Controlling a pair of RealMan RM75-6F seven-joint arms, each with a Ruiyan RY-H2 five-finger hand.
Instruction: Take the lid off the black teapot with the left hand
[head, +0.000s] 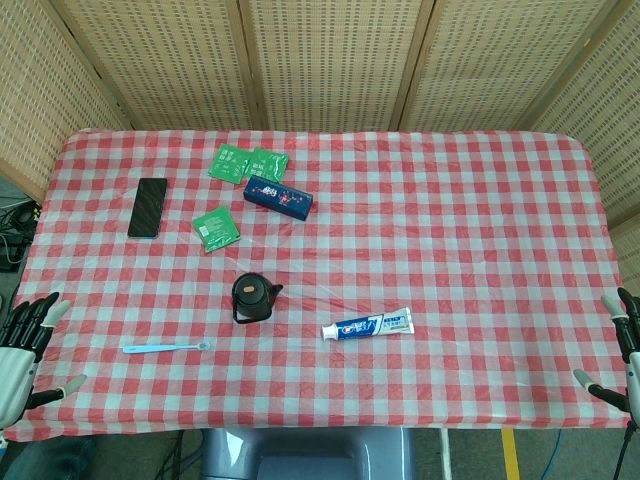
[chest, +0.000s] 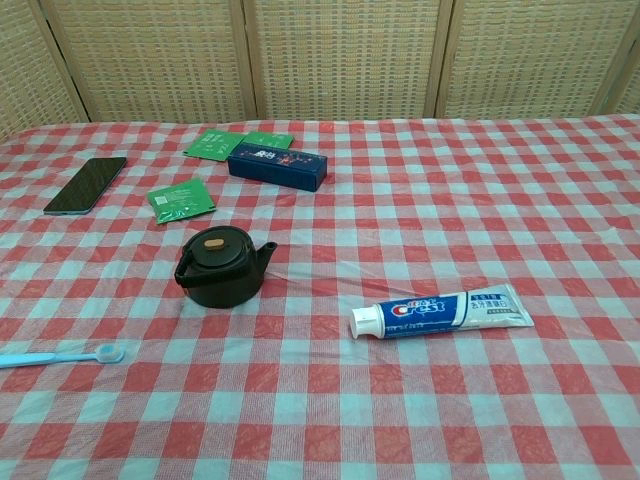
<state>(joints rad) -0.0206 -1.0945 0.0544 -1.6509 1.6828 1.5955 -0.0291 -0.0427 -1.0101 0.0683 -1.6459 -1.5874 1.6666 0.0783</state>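
The black teapot (head: 254, 297) (chest: 222, 267) stands on the checked tablecloth left of the table's middle, spout to the right. Its black lid (chest: 214, 243), with a small tan knob, sits on top beside the lowered handle. My left hand (head: 24, 345) hangs at the table's front left corner, fingers spread and empty, well left of the teapot. My right hand (head: 620, 350) is at the front right edge, fingers apart, holding nothing. Neither hand shows in the chest view.
A toothpaste tube (head: 368, 325) lies right of the teapot and a light blue toothbrush (head: 166, 347) lies front left of it. Behind are a dark blue box (head: 279, 198), three green packets (head: 216, 228) and a black phone (head: 148, 207).
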